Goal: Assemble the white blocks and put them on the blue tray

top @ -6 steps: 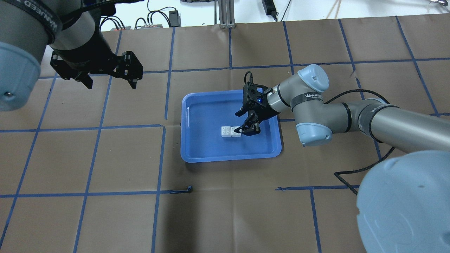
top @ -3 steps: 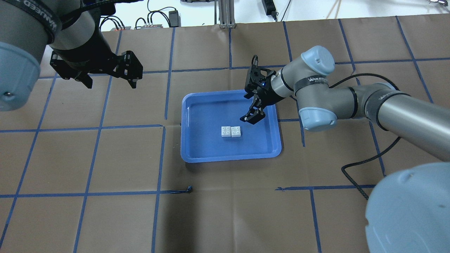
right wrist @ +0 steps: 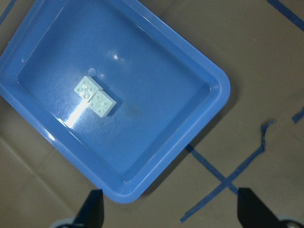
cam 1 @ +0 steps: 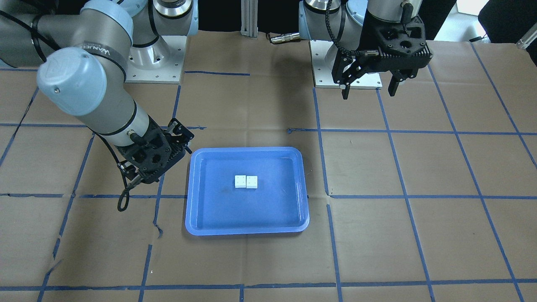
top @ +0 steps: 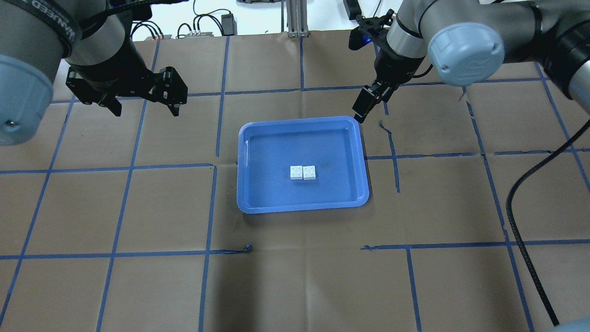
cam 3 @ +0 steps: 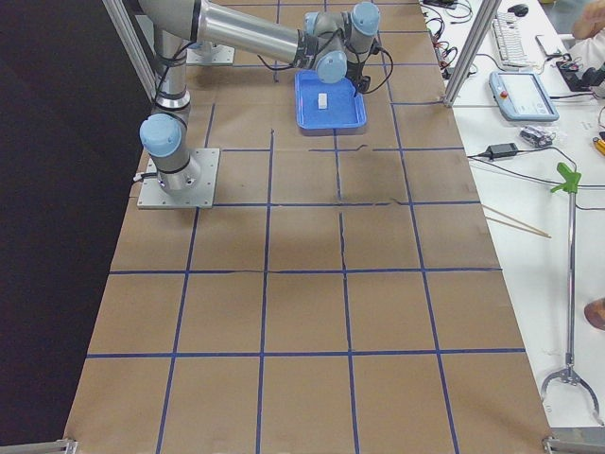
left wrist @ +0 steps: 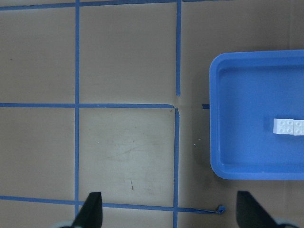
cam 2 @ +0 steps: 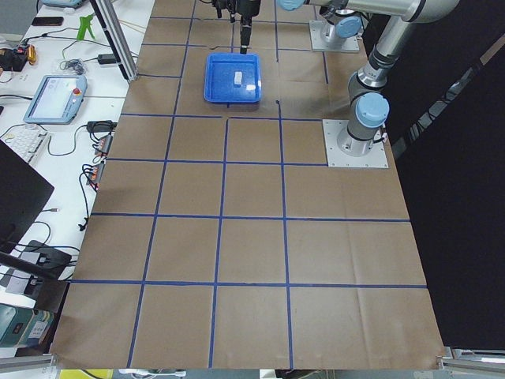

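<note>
Because the white blocks (top: 303, 172) lie touching side by side mid blue tray (top: 299, 207), I judge the job done; my left jaws and right jaws hang spread, empty, clear of the blocks.

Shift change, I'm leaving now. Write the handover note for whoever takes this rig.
Left gripper: open, empty, raised over the table left of the blue tray.
Right gripper: open, empty, by the tray's far right corner.
White blocks: side by side, touching, studs up, mid-tray; whether they are locked together cannot be told.
Done: blocks on tray.
Left: probably only confirm the join, park arms.
</note>
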Controlling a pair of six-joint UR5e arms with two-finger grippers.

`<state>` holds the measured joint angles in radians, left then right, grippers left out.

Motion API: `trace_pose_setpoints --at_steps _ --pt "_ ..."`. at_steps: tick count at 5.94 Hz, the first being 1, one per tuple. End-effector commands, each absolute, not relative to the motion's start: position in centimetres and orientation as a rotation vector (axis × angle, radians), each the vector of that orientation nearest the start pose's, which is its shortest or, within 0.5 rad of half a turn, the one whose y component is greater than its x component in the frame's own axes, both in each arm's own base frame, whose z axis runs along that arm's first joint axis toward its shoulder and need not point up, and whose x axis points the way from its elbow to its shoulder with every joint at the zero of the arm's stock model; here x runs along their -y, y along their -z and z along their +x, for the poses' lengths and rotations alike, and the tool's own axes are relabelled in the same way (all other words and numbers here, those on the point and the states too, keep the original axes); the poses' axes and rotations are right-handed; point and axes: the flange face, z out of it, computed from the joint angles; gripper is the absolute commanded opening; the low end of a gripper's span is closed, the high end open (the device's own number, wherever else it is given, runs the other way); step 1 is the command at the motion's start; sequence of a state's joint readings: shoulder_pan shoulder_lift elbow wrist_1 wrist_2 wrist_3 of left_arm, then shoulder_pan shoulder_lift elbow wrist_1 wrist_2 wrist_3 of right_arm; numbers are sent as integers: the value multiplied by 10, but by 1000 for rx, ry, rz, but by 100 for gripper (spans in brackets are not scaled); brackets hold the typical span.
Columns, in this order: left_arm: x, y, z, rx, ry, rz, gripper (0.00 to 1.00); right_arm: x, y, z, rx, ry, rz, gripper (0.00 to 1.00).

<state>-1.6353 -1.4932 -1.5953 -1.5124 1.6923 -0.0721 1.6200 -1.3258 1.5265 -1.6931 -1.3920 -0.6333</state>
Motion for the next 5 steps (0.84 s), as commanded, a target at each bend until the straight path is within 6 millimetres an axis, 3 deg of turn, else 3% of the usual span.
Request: trace_pose_setpoints --at_steps 1,2,3,4,5 --pt "459 -520 -151 -3023 179 -22 99 528 -459 161 -3043 -54 -523 100" --pt "459 -520 -151 -3023 182 -22 99 498 -487 149 -3151 -105 -246 100" --pt "459 -520 -151 -3023 179 -22 99 484 -506 138 -3187 -67 -186 100" --pt "459 -520 -151 -3023 182 -22 99 467 -519 142 -3183 -60 -49 100" --pt "459 -520 -151 -3023 182 -22 99 465 -522 143 -3182 -47 23 100"
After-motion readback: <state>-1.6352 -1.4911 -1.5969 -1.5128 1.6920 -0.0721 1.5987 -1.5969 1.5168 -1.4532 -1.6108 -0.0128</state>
